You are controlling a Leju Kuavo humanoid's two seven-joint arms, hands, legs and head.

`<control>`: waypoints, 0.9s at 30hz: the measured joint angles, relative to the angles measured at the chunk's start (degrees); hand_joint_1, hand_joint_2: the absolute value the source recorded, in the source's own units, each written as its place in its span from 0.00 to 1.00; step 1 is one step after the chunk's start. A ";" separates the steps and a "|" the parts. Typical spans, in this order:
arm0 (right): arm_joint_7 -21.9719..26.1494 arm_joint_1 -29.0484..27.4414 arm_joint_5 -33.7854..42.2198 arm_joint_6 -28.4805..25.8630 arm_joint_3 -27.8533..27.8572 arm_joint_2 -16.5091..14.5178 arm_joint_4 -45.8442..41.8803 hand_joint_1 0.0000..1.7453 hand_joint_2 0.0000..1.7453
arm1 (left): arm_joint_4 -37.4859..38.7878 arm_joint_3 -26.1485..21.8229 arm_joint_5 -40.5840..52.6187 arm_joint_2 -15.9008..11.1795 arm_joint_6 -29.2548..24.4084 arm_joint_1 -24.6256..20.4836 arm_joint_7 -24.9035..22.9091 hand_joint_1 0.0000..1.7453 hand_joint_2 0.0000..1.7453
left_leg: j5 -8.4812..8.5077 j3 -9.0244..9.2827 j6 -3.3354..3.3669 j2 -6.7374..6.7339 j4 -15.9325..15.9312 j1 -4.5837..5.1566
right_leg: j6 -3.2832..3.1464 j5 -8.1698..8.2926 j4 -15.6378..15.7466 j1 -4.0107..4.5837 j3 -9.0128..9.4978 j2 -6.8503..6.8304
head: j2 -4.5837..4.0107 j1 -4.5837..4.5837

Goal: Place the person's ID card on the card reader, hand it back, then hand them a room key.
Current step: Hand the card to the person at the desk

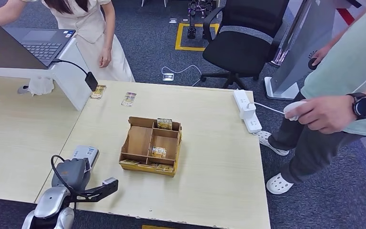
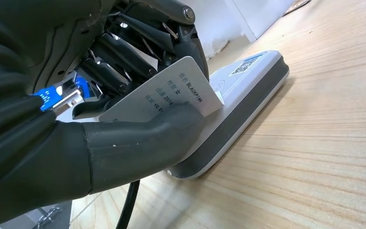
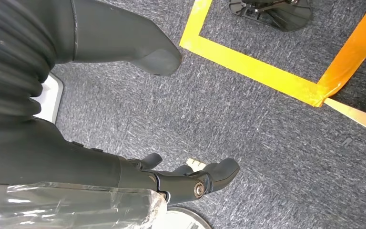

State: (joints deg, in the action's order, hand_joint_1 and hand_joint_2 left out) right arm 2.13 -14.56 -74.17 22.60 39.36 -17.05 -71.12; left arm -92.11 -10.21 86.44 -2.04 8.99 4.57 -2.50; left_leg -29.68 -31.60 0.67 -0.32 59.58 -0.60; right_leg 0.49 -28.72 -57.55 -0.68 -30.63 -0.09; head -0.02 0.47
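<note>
While you watch the head view, your left robot hand sits at the near left corner of the pale wooden surface, right over the white and grey slab-shaped card reader. Your left wrist view shows the hold closely: the white plastic ID card with black printed text is pinched between the thick grey thumb and the darker fingers. The card is tilted, its free corner just above or touching the reader's top face; you cannot tell which. A small printed code square marks the reader's far end.

Your right robot hand hangs over grey carpet crossed by yellow tape lines. Its fingers are spread apart from the thumb and hold nothing.

Near the middle of the surface stands a brown cardboard tray with dividers. Yellow-printed room key cards lie in its compartments, one upright at the far side and one flat marked HOTEL. Two more such cards lie flat near the far edge.

A white power strip rests at the surface's right edge. One person in light clothing stands beyond the far edge, beside an open laptop. Another person, wearing a dark wristwatch, stands to the right, holding a small white object. A black office chair stands behind.
</note>
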 joint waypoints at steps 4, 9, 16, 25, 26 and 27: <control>0.06 0.00 -0.02 0.00 0.00 0.00 0.00 0.00 1.00 | 0.14 0.00 0.00 0.20 0.14 0.00 0.09 1.00 1.00 | 0.00 0.01 0.00 0.00 0.00 0.00 | 0.00 0.00 0.00 0.00 0.01 0.00 | 0.00 -0.01; 0.05 0.00 -0.09 0.00 0.00 0.00 -0.03 0.00 1.00 | 0.26 -0.44 -0.18 0.87 -0.61 -0.20 1.30 1.00 1.00 | 0.01 0.03 0.00 0.00 0.00 0.00 | 0.00 0.00 0.00 0.00 0.02 -0.01 | 0.00 0.00; 0.28 0.00 -0.30 -0.01 -0.15 0.00 -0.13 0.00 1.00 | -0.27 -1.66 -5.87 1.74 -6.66 -3.80 4.98 1.00 1.00 | 0.15 -0.01 -0.06 0.06 0.01 -0.01 | -0.06 0.07 0.00 0.01 -0.03 -0.09 | 0.00 0.00; 1.27 0.14 -0.69 -1.11 -0.99 0.00 0.22 0.00 1.00 | -3.22 -1.68 -11.56 1.36 -14.03 -12.40 8.28 1.00 1.00 | 0.23 -0.06 -0.10 0.05 0.01 -0.01 | -0.15 0.16 -0.03 0.06 -0.09 -0.08 | 0.00 -0.01; 1.29 0.15 -0.78 -1.15 -1.04 0.00 0.29 0.00 1.00 | -3.35 -1.68 -11.65 1.25 -14.30 -12.72 8.44 1.00 1.00 | 0.23 -0.07 -0.10 0.06 0.00 -0.01 | -0.15 0.16 -0.03 0.06 -0.11 -0.07 | 0.00 -0.01; 1.31 0.16 -0.87 -1.19 -1.07 0.00 0.36 0.00 1.00 | -3.44 -1.68 -11.75 1.11 -14.58 -13.07 8.56 1.00 1.00 | 0.23 -0.08 -0.11 0.06 0.00 -0.01 | -0.15 0.16 -0.03 0.07 -0.12 -0.07 | 0.00 0.00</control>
State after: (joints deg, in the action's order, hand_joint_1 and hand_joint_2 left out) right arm 3.43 -14.40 -75.04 21.41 38.29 -17.05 -70.76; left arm -95.55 -11.89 74.70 -0.94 -5.58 -8.50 6.05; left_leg -29.45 -31.68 0.56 -0.27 59.58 -0.61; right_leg 0.34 -28.56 -57.57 -0.61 -30.75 -0.16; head -0.02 0.47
